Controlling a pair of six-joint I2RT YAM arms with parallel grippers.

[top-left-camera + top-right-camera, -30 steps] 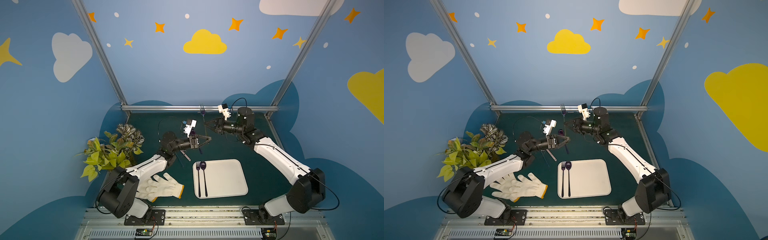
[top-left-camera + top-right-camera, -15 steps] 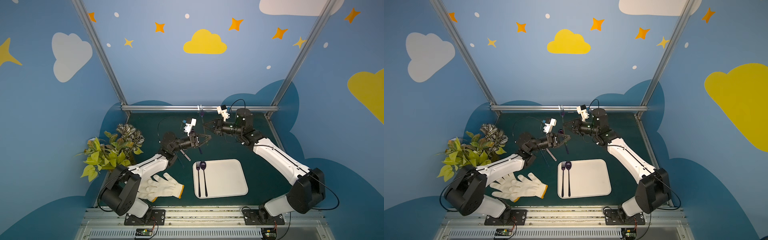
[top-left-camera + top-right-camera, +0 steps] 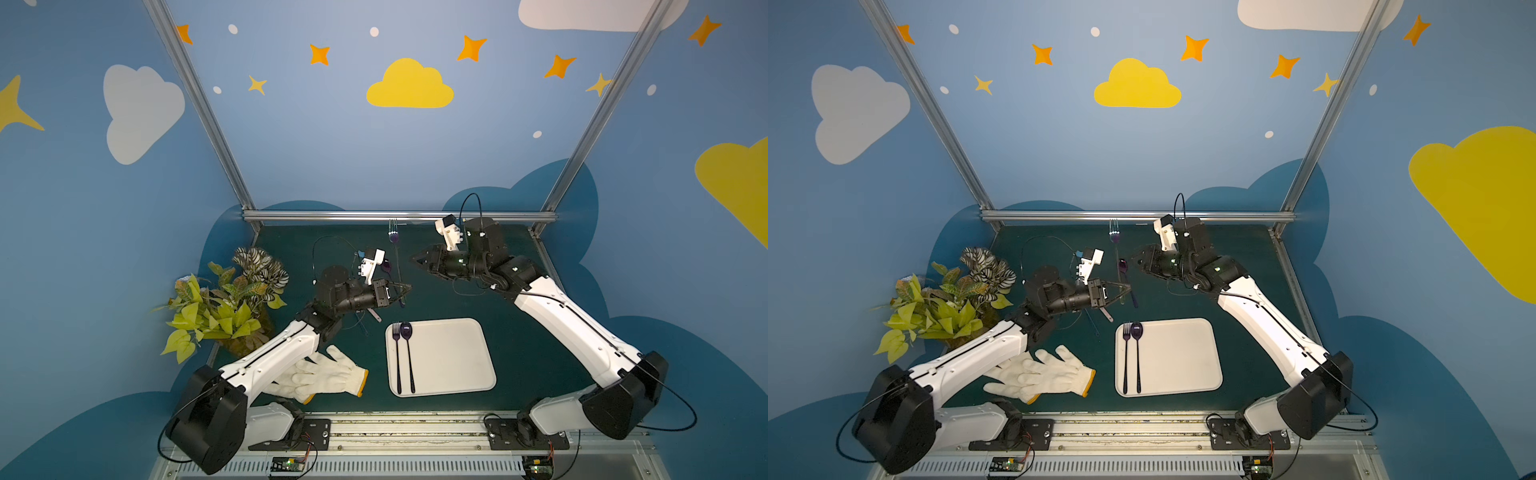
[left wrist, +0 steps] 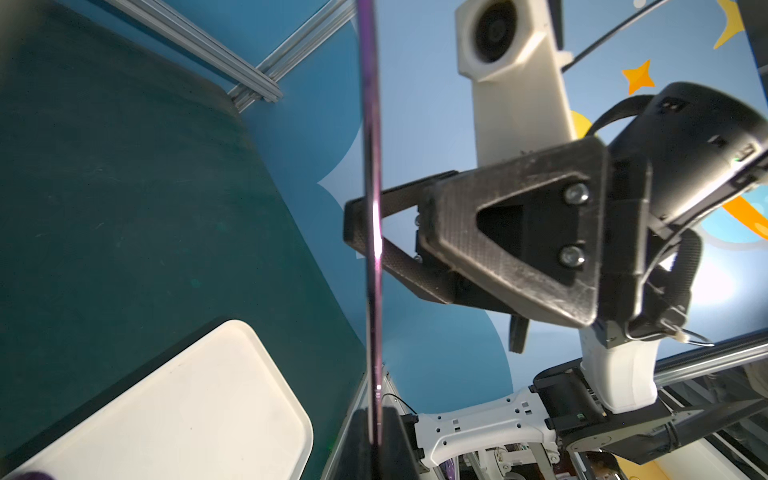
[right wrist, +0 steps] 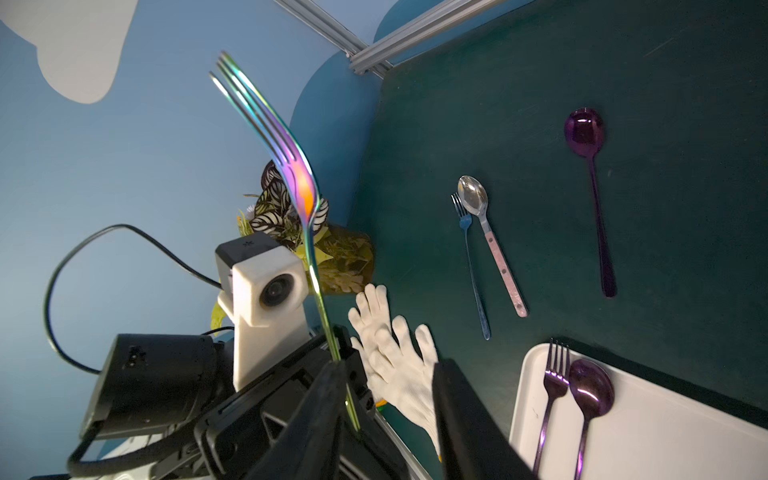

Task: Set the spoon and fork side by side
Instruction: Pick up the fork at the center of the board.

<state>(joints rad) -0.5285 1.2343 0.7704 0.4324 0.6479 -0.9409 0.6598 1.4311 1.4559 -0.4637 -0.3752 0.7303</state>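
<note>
The iridescent fork (image 5: 291,166) is held roughly upright in the air, tines uppermost, above the middle of the green mat (image 3: 511,374) toward its far edge. Its handle is clamped low down between the closed fingers of the left gripper (image 3: 406,287), which is reached in from the left side. Farther up the handle, the right gripper (image 3: 410,258) is levelled at the fork from the right. In the right wrist view its fingers (image 5: 324,415) are seen parted, with the handle running close by one finger and the other standing well clear. Whether the near finger touches the handle cannot be told.

On the mat near the held fork, a loose purple spoon (image 5: 598,224) is laid flat. Beside it, toward the left edge, a blue fork (image 5: 471,266) and a pink-handled silver spoon (image 5: 494,249) are laid close together. A white tray (image 3: 449,357) is set by the near edge. A purple fork (image 3: 397,357) and a second purple spoon (image 3: 409,357) are laid side by side along its left rim. White gloves (image 3: 324,376) are spread near the near left corner, and a potted plant (image 3: 224,303) is placed at the left edge.
</note>
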